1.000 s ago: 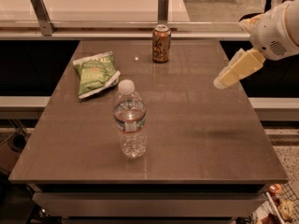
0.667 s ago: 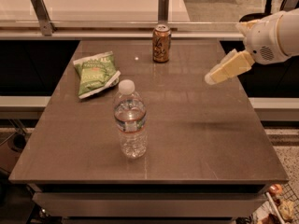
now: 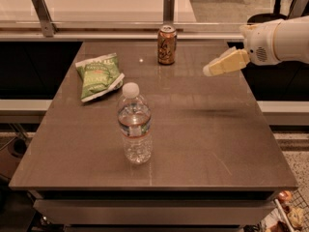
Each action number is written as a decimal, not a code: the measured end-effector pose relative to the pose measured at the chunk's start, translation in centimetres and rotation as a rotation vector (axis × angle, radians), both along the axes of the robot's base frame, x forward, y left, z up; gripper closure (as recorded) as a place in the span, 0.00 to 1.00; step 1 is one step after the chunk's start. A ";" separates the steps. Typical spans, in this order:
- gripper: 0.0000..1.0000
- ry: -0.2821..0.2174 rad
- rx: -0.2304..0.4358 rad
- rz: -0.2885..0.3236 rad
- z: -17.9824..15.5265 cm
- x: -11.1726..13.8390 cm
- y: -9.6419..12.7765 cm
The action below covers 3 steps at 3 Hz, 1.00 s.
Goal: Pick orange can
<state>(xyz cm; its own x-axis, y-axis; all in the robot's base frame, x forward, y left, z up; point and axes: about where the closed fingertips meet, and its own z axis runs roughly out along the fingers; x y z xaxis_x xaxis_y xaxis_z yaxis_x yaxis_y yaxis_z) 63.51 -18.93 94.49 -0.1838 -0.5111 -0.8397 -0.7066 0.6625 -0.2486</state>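
Filling most of our view is a brown table [image 3: 217, 144] with a glossy top, backed at 12 o'clock by a pale counter [image 3: 111, 1] and a low rail. From 3 o'clock the robot's white arm [image 3: 285, 40] reaches in over the table's right edge.

Taking the tabletop as a clock face, we find a clear water bottle [image 3: 135, 124] with a white cap standing upright a little toward 7 o'clock from the centre. A green chip bag [image 3: 99, 75] lies flat at about 10 o'clock. The orange can [image 3: 166, 45] stands upright at 12 o'clock, close to the far edge, well apart from both the bottle and the bag, with bare tabletop around it.

The gripper [image 3: 212, 69], pale yellow, hangs in the air at roughly 2 o'clock, pointing toward the can but well short of it and clear of the surface; its shadow falls on the table below. We cannot tell whether the claw is wide or narrow from this angle, and it holds nothing that we can see.

We judge the task to be in its approach stage. The can is untouched and in its place, so all of the real work is left: closing the gap toward 12 o'clock, bringing the claw around the can's body, clamping, and lifting it off the table.
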 end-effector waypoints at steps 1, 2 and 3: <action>0.00 0.000 0.000 0.000 0.0 0.0 0.0; 0.00 -0.012 0.039 0.024 -0.4 2.2 1.1; 0.00 -0.039 0.105 0.053 -0.8 5.3 3.0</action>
